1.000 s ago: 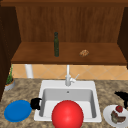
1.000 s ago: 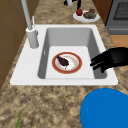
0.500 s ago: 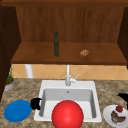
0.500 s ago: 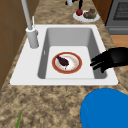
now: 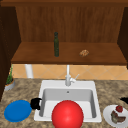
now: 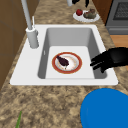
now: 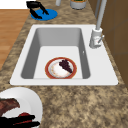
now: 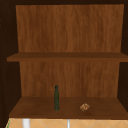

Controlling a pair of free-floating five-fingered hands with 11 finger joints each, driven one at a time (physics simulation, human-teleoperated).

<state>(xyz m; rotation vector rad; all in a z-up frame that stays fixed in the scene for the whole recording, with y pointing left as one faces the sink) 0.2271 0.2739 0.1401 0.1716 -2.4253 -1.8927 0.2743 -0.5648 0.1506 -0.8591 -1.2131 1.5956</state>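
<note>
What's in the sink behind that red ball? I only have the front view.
Observer: A red-rimmed plate lies on the sink floor, with a dark piece of food on it.
Operator: And the left hand?
Observer: The left hand hangs by the sink's rim next to the blue plate, relaxed and holding nothing.
Operator: The right hand?
Observer: The right hand is stretched out straight over the white plate, which carries food.
</note>
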